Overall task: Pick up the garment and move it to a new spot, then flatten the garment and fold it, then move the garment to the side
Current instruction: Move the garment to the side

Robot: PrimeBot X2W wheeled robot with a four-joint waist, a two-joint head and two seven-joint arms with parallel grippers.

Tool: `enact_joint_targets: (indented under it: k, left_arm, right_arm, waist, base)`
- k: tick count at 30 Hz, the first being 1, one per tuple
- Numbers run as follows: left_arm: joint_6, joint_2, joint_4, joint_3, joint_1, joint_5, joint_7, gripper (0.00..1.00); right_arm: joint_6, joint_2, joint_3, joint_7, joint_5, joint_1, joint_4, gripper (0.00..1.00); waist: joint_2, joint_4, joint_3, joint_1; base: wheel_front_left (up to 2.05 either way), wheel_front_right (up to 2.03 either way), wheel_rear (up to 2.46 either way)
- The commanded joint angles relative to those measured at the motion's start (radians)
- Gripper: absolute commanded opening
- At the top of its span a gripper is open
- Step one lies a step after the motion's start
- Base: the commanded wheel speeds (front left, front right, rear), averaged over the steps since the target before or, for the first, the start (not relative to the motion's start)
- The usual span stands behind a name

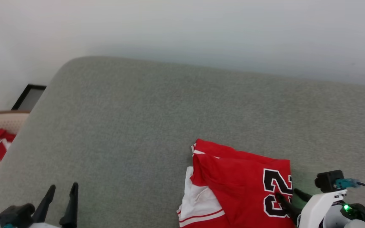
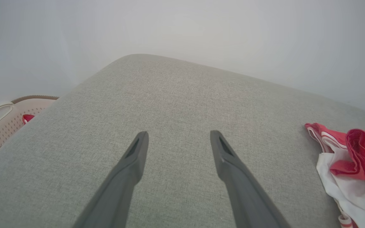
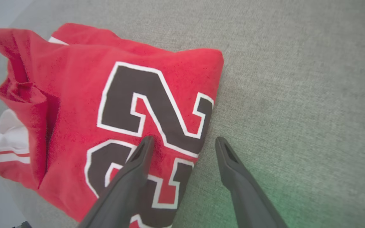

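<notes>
Folded garment (image 1: 239,183) lies near-right on grey counter (image 1: 169,104) | my right gripper (image 3: 184,141) fingers wide astride its edge; left gripper (image 2: 179,134) wide over bare counter | step, I judge: move aside | next: pinch all layers together.

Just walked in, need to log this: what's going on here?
A two-armed robot is handling a red jersey numbered 23, which lies folded on a grey padded surface. Its right hand is open astride the jersey's edge, partly over the number, gripping nothing. Its left hand is open above bare surface, apart from the jersey. A basket stands off to the left.
</notes>
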Motion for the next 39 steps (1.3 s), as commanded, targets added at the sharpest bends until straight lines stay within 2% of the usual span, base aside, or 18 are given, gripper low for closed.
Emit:
enact_joint_targets:
  k: [1, 10, 11, 12, 21, 28, 39]
  left_arm:
    - [-0.004, -0.003, 0.002, -0.003, -0.016, -0.002, 0.000, 1.00]
    - [-0.010, -0.013, 0.023, -0.021, -0.052, 0.001, -0.005, 1.00]
    - [-0.010, -0.014, 0.026, -0.021, -0.053, 0.000, -0.006, 1.00]
    - [-0.011, -0.014, 0.028, -0.022, -0.054, -0.001, -0.006, 1.00]
    - [-0.012, -0.011, 0.035, -0.019, -0.063, -0.001, -0.010, 1.00]
    - [-0.014, -0.006, 0.030, -0.028, -0.078, 0.005, -0.011, 1.00]
    - [-0.030, 0.015, 0.026, -0.059, -0.128, 0.011, -0.006, 1.00]
  right_arm:
    - [-0.002, 0.007, 0.000, 0.014, 0.004, -0.012, 0.013, 1.00]
    - [-0.002, 0.068, -0.012, 0.162, 0.022, -0.050, 0.150, 1.00]
    - [-0.002, 0.075, -0.008, 0.173, 0.027, -0.052, 0.156, 0.44]
    - [-0.002, 0.081, -0.005, 0.189, 0.032, -0.051, 0.161, 0.00]
    - [-0.002, 0.061, -0.033, 0.199, 0.017, -0.080, 0.124, 0.00]
    - [-0.003, 0.005, -0.087, 0.213, -0.007, -0.127, 0.068, 0.00]
    - [-0.002, -0.160, -0.126, 0.260, -0.065, -0.234, 0.021, 0.00]
  waist:
    - [0.0000, 0.027, 0.029, 0.0000]
    - [0.0000, 0.053, 0.060, 0.0000]
    - [0.0000, 0.053, 0.061, 0.0000]
    - [0.0000, 0.053, 0.061, 0.0000]
    - [0.0000, 0.029, 0.062, 0.0000]
    - [0.0000, -0.017, 0.064, 0.0000]
    - [0.0000, -0.140, 0.093, 0.0000]
  base:
    - [0.00, 0.00, 0.00]
    - [0.00, 0.00, 0.00]
    - [0.00, 0.00, 0.00]
    - [0.00, 0.00, 0.00]
    - [0.00, 0.00, 0.00]
    - [0.00, 0.00, 0.00]
    - [0.00, 0.00, 0.00]
